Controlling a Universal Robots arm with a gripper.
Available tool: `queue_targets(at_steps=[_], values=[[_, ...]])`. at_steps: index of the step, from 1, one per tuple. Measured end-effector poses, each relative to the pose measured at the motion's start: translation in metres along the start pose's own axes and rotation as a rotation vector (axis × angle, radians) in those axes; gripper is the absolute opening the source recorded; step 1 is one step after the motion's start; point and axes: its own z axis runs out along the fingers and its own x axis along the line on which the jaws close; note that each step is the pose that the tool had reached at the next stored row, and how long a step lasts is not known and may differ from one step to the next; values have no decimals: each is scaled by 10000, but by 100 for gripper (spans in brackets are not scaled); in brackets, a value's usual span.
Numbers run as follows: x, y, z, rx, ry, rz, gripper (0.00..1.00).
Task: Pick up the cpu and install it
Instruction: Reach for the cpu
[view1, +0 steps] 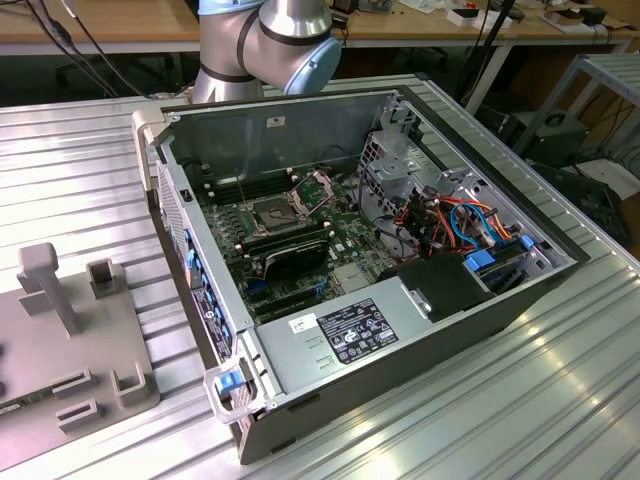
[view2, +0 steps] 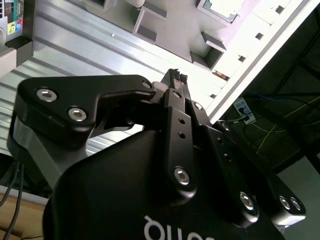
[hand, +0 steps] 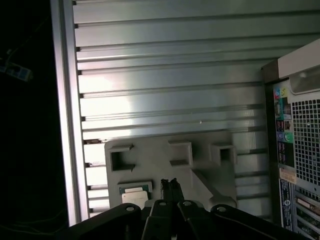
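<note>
- Black two-finger gripper (hand: 170, 183) hovers over a pale grey moulded plastic tray (hand: 150, 151), fingers pressed together, holding nothing.
- The cpu (hand: 135, 194), a small flat silver-grey square chip, lies on that tray just beside the fingertips.
- Risk (a judgement): shut fingers could knock the chip, not straddle it.
- Exterior view: tray at eight o'clock of the open grey metal computer case (view1: 270, 135); its wall intervenes.

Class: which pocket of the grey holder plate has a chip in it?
The pocket nearest the pincer: the silver-topped cpu lies in it. The other pockets of the holder plate hold nothing, except a long slot with a thin green circuit stick in it.
</note>
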Motion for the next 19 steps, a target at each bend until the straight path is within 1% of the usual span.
queue_targets(at_steps=[4, 19], values=[[1, 0, 7, 1, 1, 0, 11], [60, -7, 22, 1, 1, -1, 11]])
